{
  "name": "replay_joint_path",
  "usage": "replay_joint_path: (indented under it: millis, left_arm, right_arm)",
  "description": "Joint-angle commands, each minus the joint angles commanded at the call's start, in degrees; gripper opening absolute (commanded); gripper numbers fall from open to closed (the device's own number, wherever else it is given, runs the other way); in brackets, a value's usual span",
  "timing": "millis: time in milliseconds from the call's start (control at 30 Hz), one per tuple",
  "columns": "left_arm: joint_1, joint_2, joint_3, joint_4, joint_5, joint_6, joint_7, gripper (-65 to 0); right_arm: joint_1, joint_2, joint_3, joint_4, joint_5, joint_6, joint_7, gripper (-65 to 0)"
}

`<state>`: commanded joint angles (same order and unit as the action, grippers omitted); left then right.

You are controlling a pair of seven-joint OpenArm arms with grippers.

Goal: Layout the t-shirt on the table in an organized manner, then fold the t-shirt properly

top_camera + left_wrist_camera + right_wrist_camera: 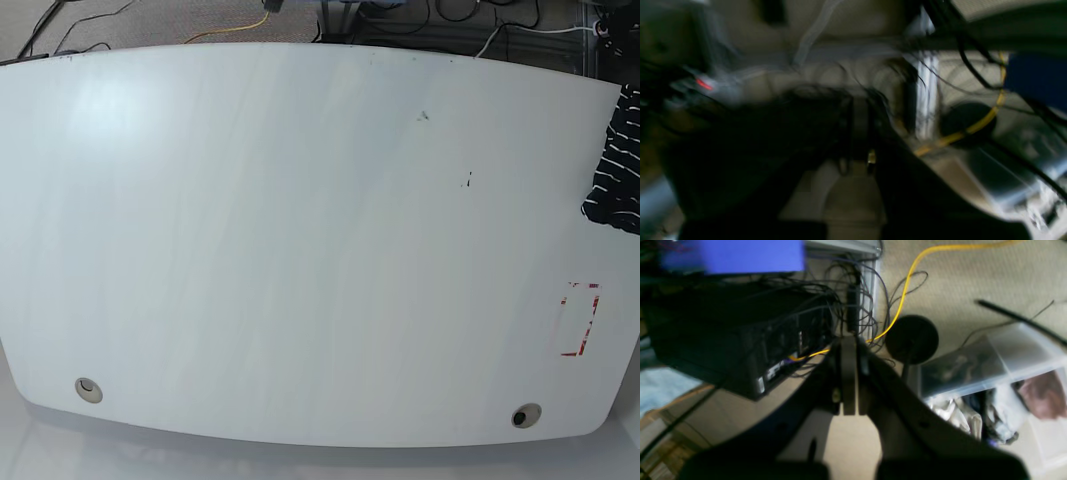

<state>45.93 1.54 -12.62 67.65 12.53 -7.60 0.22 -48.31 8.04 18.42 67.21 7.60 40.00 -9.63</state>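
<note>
T-shirt (620,160) at table (300,250) edge, carpet (973,276) seemingly below.

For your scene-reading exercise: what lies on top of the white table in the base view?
Only a striped t-shirt edge overlaps the table at its right side, beside a red marking. The shirt's remainder is out of frame.

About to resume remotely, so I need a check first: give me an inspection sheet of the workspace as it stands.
Surface: white glossy table, two round holes on the near edge, red rectangular marking at base view's right.
Job's things: dark t-shirt with thin white stripes, only a corner showing at the base view's right edge.
Clutter: small dark specks on the tabletop.
Grippers: right gripper jaws together, empty; left gripper blurred, state unclear. Neither in base view.
Cables: yellow cable and black wires on the floor.
Surroundings: beige carpet, black round base, clear plastic bin.
</note>
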Motion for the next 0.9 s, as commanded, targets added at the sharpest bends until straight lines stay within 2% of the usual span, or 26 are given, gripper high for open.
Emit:
replay_joint_path:
  millis: [167, 467, 567, 733, 833, 900]
  left_arm:
    - [-6.95, -0.79, -0.18, -10.37, 0.0, 0.0, 0.0, -65.0]
    - [-16.44, -3.69, -0.18, -26.73, -0.09, 0.09, 0.0, -65.0]
    - [-19.69, -3.87, -0.26, -31.21, -0.09, 0.09, 0.0, -65.0]
    - [-24.7, -5.89, 0.0, -39.91, -0.09, 0.09, 0.0, -65.0]
    - [-29.1, -6.15, 0.0, -45.45, -0.09, 0.09, 0.0, -65.0]
    - [-30.51, -6.15, 0.0, -48.18, -0.09, 0.09, 0.0, -65.0]
  right_arm:
    - [4.92, 0.18, 0.0, -6.24, -0.18, 0.0, 0.09, -64.5]
    - [13.63, -0.53, 0.09, -16.88, -6.86, 0.0, 0.18, -64.5]
    - [16.18, -0.7, 0.09, -21.36, -7.3, 0.0, 1.49, -64.5]
    - [20.31, -0.44, 0.0, -28.13, -7.47, 0.0, 4.4, -64.5]
    - [23.03, 0.09, -0.09, -32.0, -7.47, -1.98, 5.19, -64.5]
    - [24.18, 0.09, -0.09, -33.67, -7.47, -2.51, 5.27, -64.4]
